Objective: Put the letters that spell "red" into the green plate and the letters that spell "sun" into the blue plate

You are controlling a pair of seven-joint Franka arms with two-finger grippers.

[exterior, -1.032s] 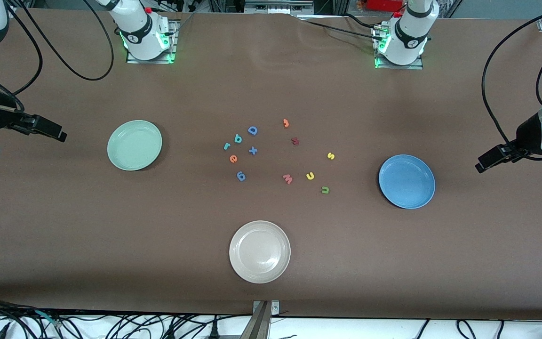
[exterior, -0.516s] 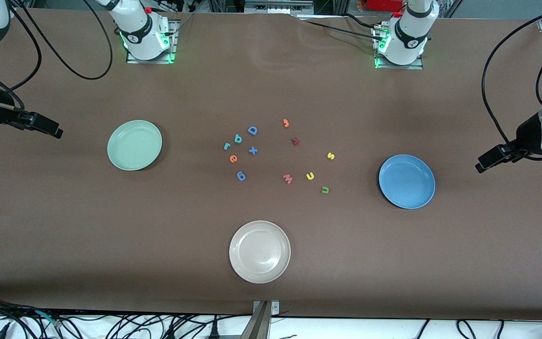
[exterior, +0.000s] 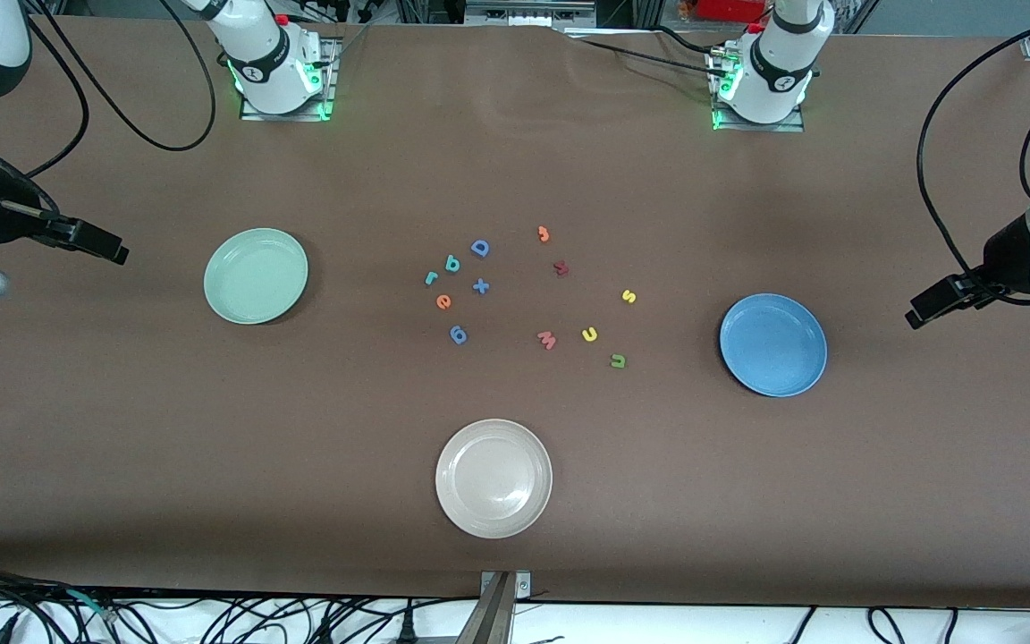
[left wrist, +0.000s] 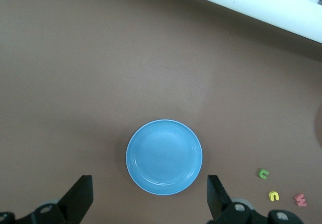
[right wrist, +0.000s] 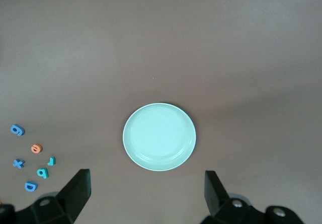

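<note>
Jaws wide and empty on my left gripper (left wrist: 148,201) and right gripper (right wrist: 146,196); I'd descend squarely over the small teal foam "r" (exterior: 431,277), at nine o'clock in the letter cluster.

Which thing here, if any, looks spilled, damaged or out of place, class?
Nothing stands out. The foam letters lie loose on the table between the green plate and the blue plate, both bare; a cream plate sits nearer the camera. Both grippers wait open.
</note>
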